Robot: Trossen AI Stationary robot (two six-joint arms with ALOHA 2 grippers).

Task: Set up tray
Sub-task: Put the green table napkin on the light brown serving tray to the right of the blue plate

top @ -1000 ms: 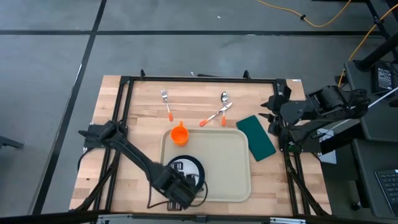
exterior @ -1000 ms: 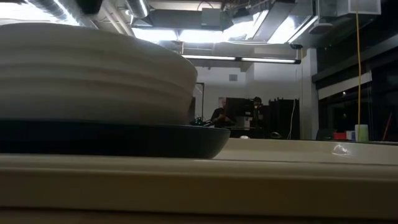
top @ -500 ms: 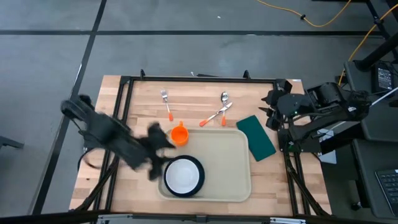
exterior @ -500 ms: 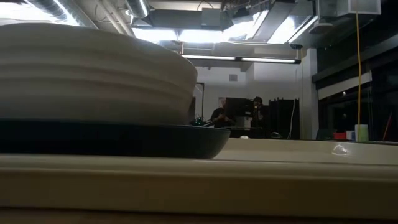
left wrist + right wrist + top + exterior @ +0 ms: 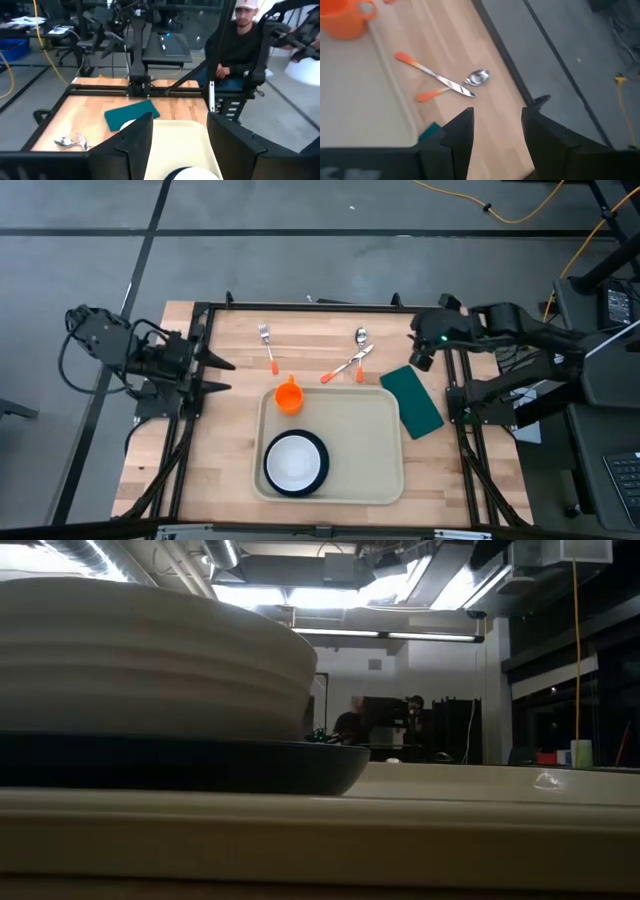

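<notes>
The beige tray (image 5: 350, 440) lies in the middle of the table. On its near left part sits a dark blue plate (image 5: 295, 463) with a white bowl (image 5: 293, 461) resting in it; the low view shows the bowl (image 5: 150, 660) on the plate (image 5: 220, 765) behind the tray's rim (image 5: 400, 830). My left gripper (image 5: 225, 376) is open, level above the table's left side and pointing toward the tray (image 5: 180, 145). My right gripper (image 5: 418, 352) is open above the table's far right corner, over the bare wood beside the cutlery.
An orange cup (image 5: 288, 395) stands at the tray's far left corner. A fork (image 5: 267, 347), a spoon (image 5: 360, 342) and a knife (image 5: 342, 368), all orange-handled, lie on the wood beyond the tray. A dark green cloth (image 5: 412, 400) lies right of the tray. A person sits beyond the table's right side (image 5: 240, 45).
My left arm has drawn back from over the plate and bowl at the tray's near left, sweeping up and out toward the table's left edge. The plate and bowl stay on the tray. My right gripper has moved a little toward the table's far edge.
</notes>
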